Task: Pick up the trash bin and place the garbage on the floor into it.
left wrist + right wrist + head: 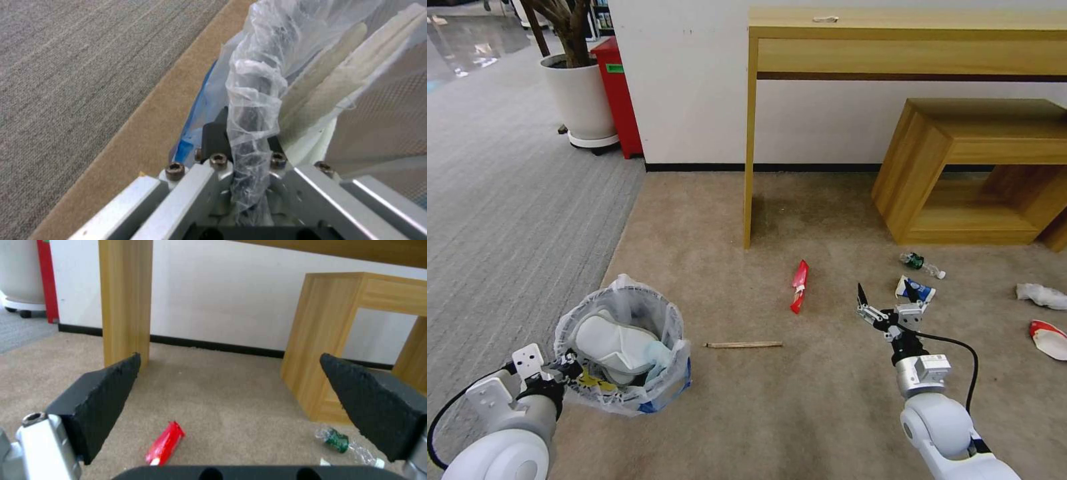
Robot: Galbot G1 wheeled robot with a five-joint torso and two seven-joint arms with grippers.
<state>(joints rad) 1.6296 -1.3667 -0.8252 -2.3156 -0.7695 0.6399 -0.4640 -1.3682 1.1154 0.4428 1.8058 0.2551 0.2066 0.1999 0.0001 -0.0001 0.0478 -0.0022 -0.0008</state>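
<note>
The trash bin (627,373), lined with a crinkly translucent bag, is at my lower left with white slippers (614,343) inside. My left gripper (565,369) is shut on its rim; up close the bag's edge (253,100) is pinched between the fingers (216,140). On the beige floor (747,413) lie a thin wooden stick (744,345), a red wrapper (799,285), a blue-white cup (915,290), a tiny bottle (922,264), a white tissue (1042,295) and a red-white paper cup (1048,337). My right gripper (892,301) hovers open right of the wrapper (165,443), near the bottle (340,441).
A wooden desk leg (750,147) stands just beyond the wrapper, and a low wooden bench (960,173) is at the back right against the white wall. Grey ribbed carpet (507,200) lies to the left, with a potted plant (582,100) and a red box (620,93).
</note>
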